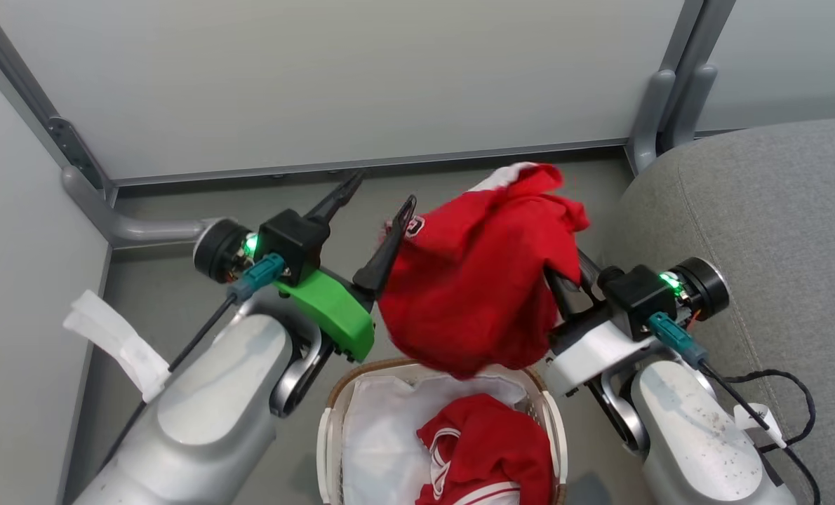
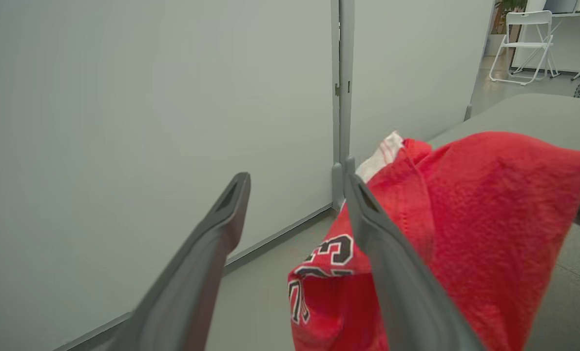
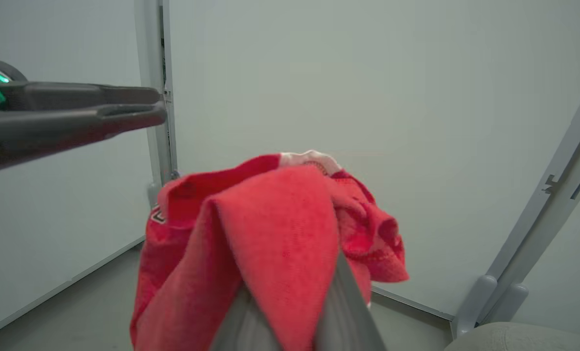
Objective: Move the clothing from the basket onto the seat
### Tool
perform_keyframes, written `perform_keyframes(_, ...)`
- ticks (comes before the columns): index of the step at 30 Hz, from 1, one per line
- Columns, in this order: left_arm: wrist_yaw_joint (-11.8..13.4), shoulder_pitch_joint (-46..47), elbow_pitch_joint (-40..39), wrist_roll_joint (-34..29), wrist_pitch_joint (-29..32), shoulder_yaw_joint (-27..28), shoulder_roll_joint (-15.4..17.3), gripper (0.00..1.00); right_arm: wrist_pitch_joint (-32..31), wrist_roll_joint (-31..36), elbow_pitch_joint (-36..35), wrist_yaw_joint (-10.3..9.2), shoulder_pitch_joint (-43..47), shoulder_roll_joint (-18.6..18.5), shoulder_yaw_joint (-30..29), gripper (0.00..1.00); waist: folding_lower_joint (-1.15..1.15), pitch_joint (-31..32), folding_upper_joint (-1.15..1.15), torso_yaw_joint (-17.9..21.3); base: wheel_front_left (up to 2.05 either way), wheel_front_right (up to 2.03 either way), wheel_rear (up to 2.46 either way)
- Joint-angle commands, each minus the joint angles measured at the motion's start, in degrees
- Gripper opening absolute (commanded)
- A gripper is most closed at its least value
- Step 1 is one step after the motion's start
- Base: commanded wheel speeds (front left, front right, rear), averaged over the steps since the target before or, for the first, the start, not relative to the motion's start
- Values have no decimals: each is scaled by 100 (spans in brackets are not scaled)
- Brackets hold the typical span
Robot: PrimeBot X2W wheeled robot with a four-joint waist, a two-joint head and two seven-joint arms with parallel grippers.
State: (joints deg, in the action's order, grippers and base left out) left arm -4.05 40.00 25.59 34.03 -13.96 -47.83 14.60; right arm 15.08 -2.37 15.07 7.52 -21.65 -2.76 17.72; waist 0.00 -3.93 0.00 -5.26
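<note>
My right gripper (image 1: 570, 282) is shut on a red garment (image 1: 477, 280), which hangs bunched in the air above the basket (image 1: 333, 410). In the right wrist view the cloth (image 3: 280, 243) drapes over the fingers (image 3: 349, 304) and hides their tips. My left gripper (image 1: 379, 200) is open with nothing between its fingers (image 2: 222, 214). The garment's "23" lettering (image 2: 336, 251) lies right beside its right finger. A second red garment with white trim (image 1: 484, 452) lies in the basket on the white liner (image 1: 379, 435). The grey seat (image 1: 775, 224) is to the right.
Pale partition walls (image 1: 333, 77) with grey posts (image 1: 659, 105) close off the back and left, meeting the grey floor (image 1: 179, 287). A black cable (image 1: 789, 393) trails over the seat by my right forearm. A white folding chair (image 2: 526, 41) stands far off.
</note>
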Motion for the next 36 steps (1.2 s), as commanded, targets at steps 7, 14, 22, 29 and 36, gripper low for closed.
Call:
perform_keyframes(7, 2, -847, 153, 36, -135, 323, -288, 100, 14, 91, -315, -6, 184, -22, -278, 0, 0, 36, 0, 33, 0, 0, 0)
perform_keyframes(14, -119, -1635, 64, -305, -118, 757, -541, 100, 14, 123, -418, -6, 328, -22, -447, 0, 0, 90, 0, 54, 0, 0, 0)
perform_keyframes(22, -253, -2212, -26, -644, -118, 1238, -806, 100, 14, 139, -396, -6, 478, -23, -643, 0, 0, 142, 0, 97, 0, 0, 0)
perform_keyframes(29, -307, -2436, -130, -903, -117, 1509, -961, 100, 14, 197, -391, -6, 372, -23, -808, 0, 0, 102, 0, 240, 0, 0, 0)
perform_keyframes(36, -340, -2463, -245, -1215, -117, 1581, -1058, 100, 14, 406, -443, -6, 237, -22, -1096, 0, 0, -97, 0, 752, 0, 0, 0)
